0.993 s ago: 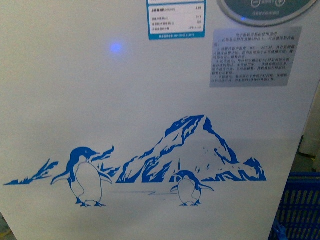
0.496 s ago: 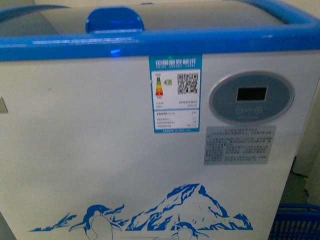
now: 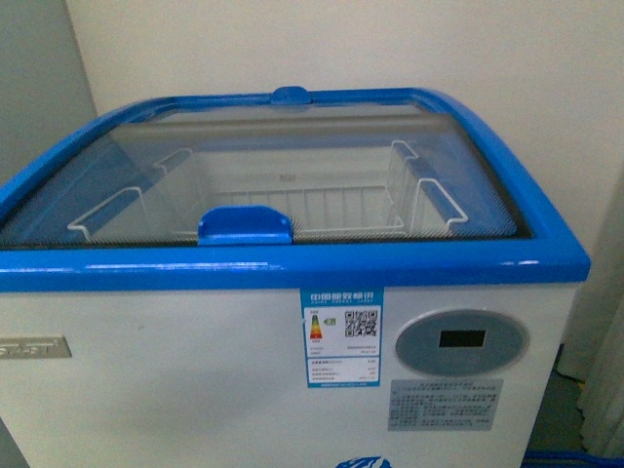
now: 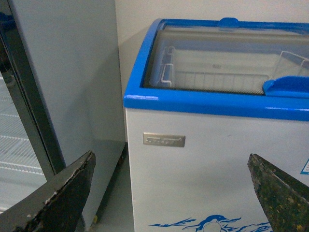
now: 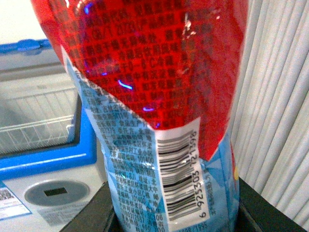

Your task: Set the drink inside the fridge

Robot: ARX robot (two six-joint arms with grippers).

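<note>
Front view first: the fridge (image 3: 156,370) fills the picture, white body under a blue top rim (image 3: 292,265), and neither arm shows here. The curved glass lid (image 3: 322,156) lies across the top with its blue handle (image 3: 244,224) down at the front edge, touching the rim. A second blue handle (image 3: 291,95) sits at the back edge. Through the glass you can see the white wire basket (image 3: 292,210), with nothing visible in it. On the front panel sit an energy label (image 3: 341,336) and, just beside it, a grey oval control panel (image 3: 461,341).

Over to the left wrist camera — the left hand (image 4: 170,159) is held level, facing the fridge's front near its corner. Its two dark, scuffed fingers (image 4: 63,193) are spread wide, with nothing between them. A grey upright cabinet (image 4: 67,87) stands just beside the fridge.

Now the right wrist camera — here is the drink (image 5: 154,96), right up against the lens. It stands upright in the right hand (image 5: 174,220), red label above, pale blue panel and barcode below, cap out of frame. Dark fingers (image 5: 91,215) press in on either side of the bottle's lower part, so this hand is clamped on it. The hand holds the drink outside the fridge, off its front corner on the control-panel side, with pale vertical blinds (image 5: 280,96) on the other side.
</note>
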